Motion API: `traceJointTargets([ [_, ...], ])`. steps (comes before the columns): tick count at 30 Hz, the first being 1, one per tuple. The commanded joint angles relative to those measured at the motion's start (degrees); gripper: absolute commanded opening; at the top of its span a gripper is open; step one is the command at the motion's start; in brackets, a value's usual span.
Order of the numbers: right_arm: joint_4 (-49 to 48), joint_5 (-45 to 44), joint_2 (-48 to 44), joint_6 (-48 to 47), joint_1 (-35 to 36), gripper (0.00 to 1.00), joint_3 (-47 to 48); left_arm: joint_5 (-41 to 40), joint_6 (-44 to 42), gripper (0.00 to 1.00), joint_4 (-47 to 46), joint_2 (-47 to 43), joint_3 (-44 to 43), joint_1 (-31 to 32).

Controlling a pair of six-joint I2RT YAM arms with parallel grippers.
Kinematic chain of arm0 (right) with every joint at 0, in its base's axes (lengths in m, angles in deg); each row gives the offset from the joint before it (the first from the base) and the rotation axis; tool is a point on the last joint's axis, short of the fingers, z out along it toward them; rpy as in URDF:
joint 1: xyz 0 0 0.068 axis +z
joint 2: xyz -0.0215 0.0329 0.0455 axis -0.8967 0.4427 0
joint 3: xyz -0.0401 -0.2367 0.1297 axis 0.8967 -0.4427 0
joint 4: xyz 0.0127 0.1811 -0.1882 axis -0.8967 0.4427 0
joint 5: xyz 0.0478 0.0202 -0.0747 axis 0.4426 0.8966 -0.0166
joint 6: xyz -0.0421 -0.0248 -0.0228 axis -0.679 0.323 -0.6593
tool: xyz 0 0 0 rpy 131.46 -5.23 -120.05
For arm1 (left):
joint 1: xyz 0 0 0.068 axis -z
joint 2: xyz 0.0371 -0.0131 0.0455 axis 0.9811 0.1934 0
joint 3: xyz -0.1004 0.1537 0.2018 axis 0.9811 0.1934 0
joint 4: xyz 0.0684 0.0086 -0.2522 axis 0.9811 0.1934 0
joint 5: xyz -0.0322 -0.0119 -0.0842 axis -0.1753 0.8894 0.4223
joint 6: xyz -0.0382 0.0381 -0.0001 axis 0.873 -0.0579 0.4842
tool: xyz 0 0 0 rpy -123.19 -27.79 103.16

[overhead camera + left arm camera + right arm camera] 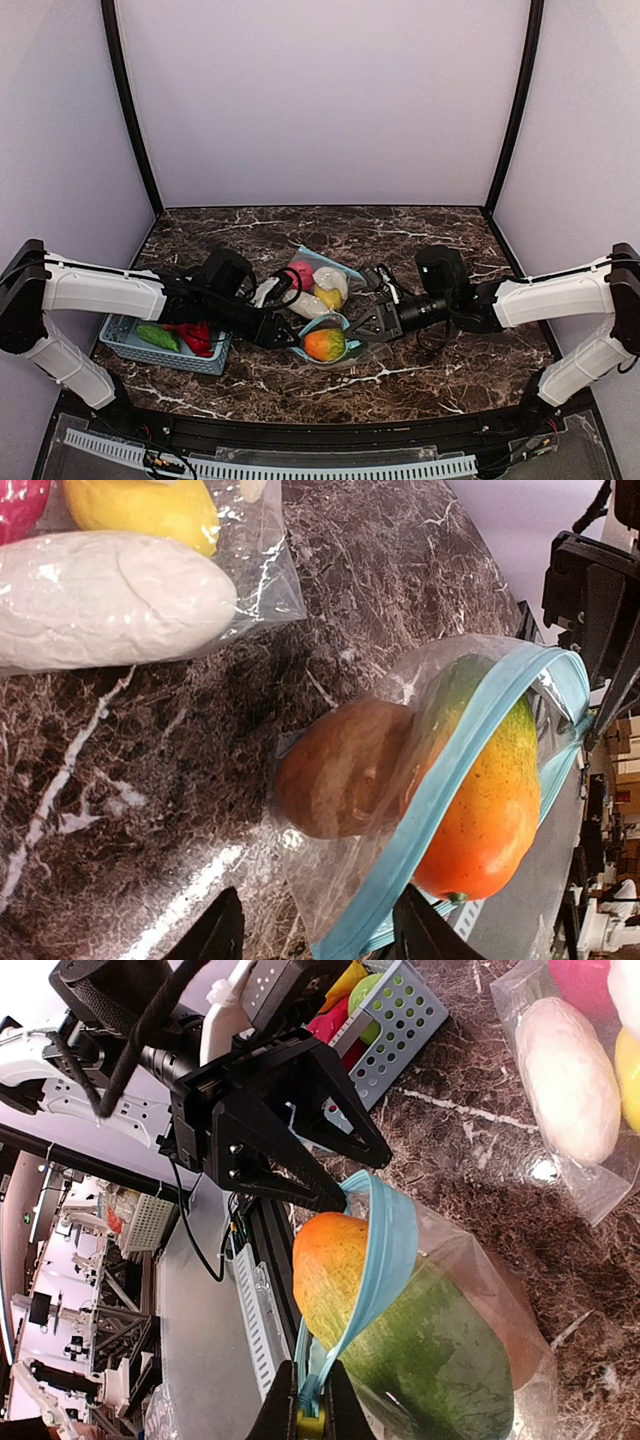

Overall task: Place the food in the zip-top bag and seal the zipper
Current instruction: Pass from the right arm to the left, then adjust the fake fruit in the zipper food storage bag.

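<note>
Mango (325,1280) lies in zip-top bag (470,1360) mouth; right jaws pinch its zipper, left jaws apart

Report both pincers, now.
Left pincer: open, jaws either side of the zip-top bag rim.
Right pincer: closed on the zip-top bag's zipper edge.

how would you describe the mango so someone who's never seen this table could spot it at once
On the dark marble table, two clear zip-top bags lie mid-table; take the nearer bag, closest to the arm bases. The mango sticks half out of its blue-zippered mouth: the only orange-to-green fruit, next to a brown piece inside.
</note>
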Motion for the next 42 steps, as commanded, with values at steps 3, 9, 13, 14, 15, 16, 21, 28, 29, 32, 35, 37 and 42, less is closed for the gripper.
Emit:
traceJointTargets([
  [3, -0.58, -2.56, -1.28, 0.26, -0.54, 0.03, -0.77, 3.7, 0.66, 0.32, -2.35, 1.1, 0.91, 0.51],
  [9, 1.69, -7.78, -4.81, 0.86, -1.3, 0.11, -2.01, 4.29, 1.35, 0.02, -2.29, -0.82, 0.11, 0.68],
  [13, 6.54, -12.71, -8.3, -0.5, -1.42, 0.25, -1.42, 4.63, 1.66, 0.01, -1.49, -1.95, -0.92, 0.77],
  [14, 8.54, -14.22, -9.13, -1.19, -1.42, 0.3, -0.85, 4.83, 1.75, 0.01, -0.69, -1.86, -1.22, 0.79],
  [15, 10.73, -15.58, -9.73, -1.98, -1.3, 0.35, 0.34, 4.86, 1.73, 0.01, 0.39, -1.61, -1.88, 0.78],
  [16, 12.92, -16.76, -10.28, -2.97, -1.22, 0.41, 1.4, 4.95, 1.67, 0.01, 0.86, -1.47, -2.23, 0.91],
  [21, 22.74, -23.58, -11.19, -7.99, 1.04, 0.77, 7.23, 4.49, 1.3, 0.01, 2.89, -0.88, -4.15, 1.11],
  [28, 26.48, -32.68, -4.64, -10.74, 7.1, 0.99, 14.79, 3.65, 1.08, 0.01, 4.02, -0.39, -4.96, 1.28],
  [29, 26.83, -33.62, -3.33, -10.97, 7.85, 0.99, 15.81, 3.53, 1.08, 0.01, 4.08, -0.33, -4.95, 1.24],
  [32, 28.18, -36.14, 0.98, -11.73, 9.96, 0.98, 19.51, 3.37, 1.03, 0.01, 4.51, -0.27, -4.85, 1.25],
  [35, 28.55, -37.6, 4.67, -11.61, 11.29, 0.99, 21.61, 2.98, 0.88, 0.01, 4.79, -0.2, -4.93, 1.23],
  [37, 29.02, -38.38, 6.41, -11.65, 11.92, 0.99, 22.68, 2.81, 0.83, 0.01, 5.0, -0.22, -5.02, 1.24],
  [42, 30.35, -39.65, 8.71, -12.31, 13.34, 0.99, 23.28, 2.39, 1.23, 0.01, 5.15, 0.18, -5.39, 1.25],
])
